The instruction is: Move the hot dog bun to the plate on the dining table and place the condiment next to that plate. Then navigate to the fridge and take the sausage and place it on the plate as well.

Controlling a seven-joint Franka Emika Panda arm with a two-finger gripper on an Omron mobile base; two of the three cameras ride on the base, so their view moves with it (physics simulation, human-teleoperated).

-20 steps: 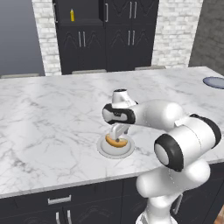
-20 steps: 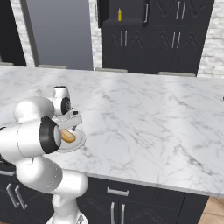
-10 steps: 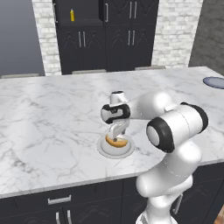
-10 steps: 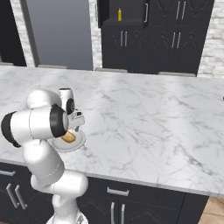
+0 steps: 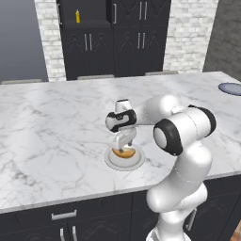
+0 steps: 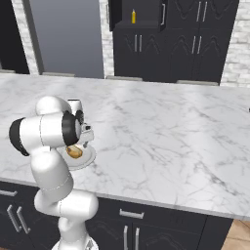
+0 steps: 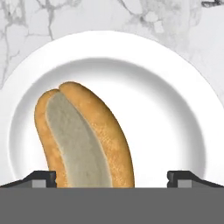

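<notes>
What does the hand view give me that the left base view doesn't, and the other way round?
Hand view: the hot dog bun close up, paler split facing the camera, lying left of centre on a whitish dish, with the open gripper fingertips wide apart at either side of its near end.

Left base view: the blue-grey plate far off at the right edge of the dining table, the yellow condiment on a dark shelf behind, and the arm bent over the dish.

Both: bun, dish and marble top.
</notes>
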